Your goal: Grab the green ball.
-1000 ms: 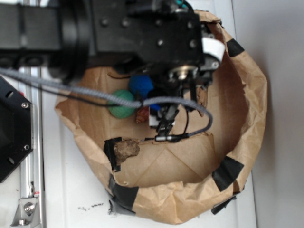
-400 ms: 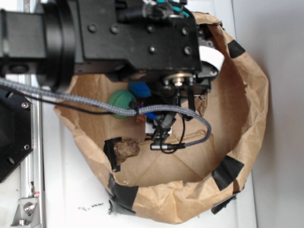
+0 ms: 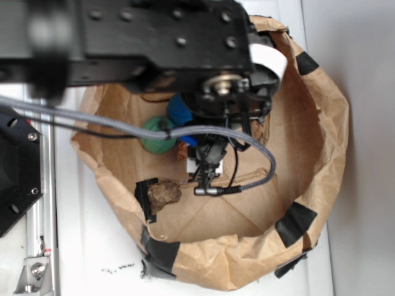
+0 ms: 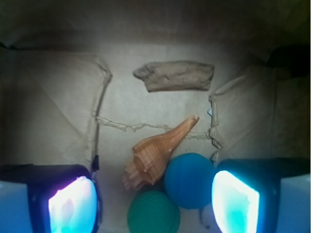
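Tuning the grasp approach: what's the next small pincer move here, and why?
Probably ease the pincer down onto the green ball. In the wrist view it is open, with the ball at the bottom edge about midway between the lit fingers, but the blue ball and shell touch it, so closing now might catch the blue one.

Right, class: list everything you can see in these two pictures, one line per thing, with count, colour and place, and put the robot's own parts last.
Green ball: one, mint green, bottom centre of the wrist view, between the fingers.
Blue ball: one, blue, right beside the green ball.
Seashell: one, orange-tan, just beyond both balls, tip pointing away.
Piece of wood: one, grey-brown, further back on the paper floor.
Paper bin: one, brown with black tape patches, holds everything.
Table: one, white, under the bin.
Gripper: one, open, fingers either side of the green ball.
Arm: one, black, over the bin.
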`<act>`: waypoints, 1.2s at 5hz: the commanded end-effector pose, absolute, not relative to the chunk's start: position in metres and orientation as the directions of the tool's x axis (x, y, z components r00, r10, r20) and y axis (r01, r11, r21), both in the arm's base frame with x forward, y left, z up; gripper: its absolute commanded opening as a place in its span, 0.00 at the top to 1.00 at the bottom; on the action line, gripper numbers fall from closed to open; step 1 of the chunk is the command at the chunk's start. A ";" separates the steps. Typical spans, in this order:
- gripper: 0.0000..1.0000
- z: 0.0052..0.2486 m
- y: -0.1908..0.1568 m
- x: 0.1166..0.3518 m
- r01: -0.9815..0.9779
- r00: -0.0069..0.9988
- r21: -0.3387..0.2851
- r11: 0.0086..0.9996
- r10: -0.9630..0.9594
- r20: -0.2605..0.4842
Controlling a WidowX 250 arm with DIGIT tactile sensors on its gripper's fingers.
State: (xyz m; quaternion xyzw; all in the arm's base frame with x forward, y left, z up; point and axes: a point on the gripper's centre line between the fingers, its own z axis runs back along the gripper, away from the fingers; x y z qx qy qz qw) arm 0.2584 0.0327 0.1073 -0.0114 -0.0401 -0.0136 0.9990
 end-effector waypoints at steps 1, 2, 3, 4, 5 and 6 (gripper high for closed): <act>0.00 0.122 0.036 0.240 0.021 0.992 -0.013 1.000 -0.019 0.123; 0.00 0.113 0.036 0.233 -0.002 0.997 -0.020 1.000 0.003 0.074; 0.00 0.101 0.036 0.227 -0.013 0.999 -0.013 1.000 0.014 0.042; 0.00 0.086 0.039 0.223 -0.010 1.000 0.015 1.000 0.009 0.029; 0.00 0.066 0.044 0.222 -0.004 1.000 0.030 1.000 0.004 0.016; 0.00 0.054 0.047 0.220 -0.011 1.000 0.060 0.998 0.010 0.011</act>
